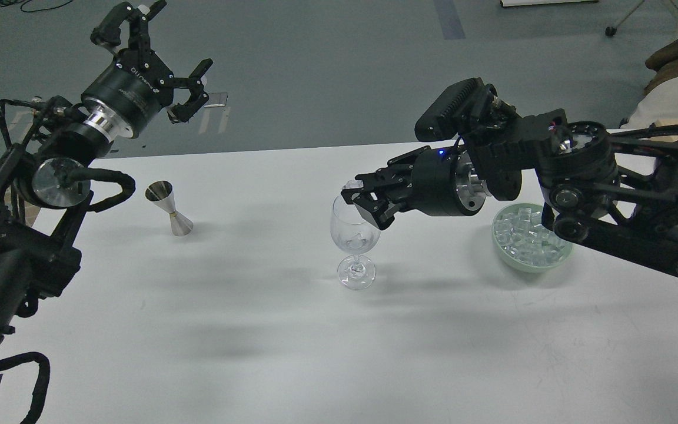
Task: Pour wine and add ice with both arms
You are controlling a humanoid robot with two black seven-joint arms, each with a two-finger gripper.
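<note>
Bench and bystanders

A steel jigger stands upright on the white bench, well left of the wine glass; a green bowl sits to its right.

One glass, one jigger, one bowl.

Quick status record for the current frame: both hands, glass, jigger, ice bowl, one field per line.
left hand: open, empty, raised above the table's far left edge
right hand: shut on an ice cube, held at the wine glass's rim
wine glass: upright at table centre, something clear at the bottom of its bowl, ice or liquid I cannot tell
jigger: upright, left of the glass, untouched
ice bowl: green, full of cubes, right of the glass, partly behind the right arm
table: white
</note>
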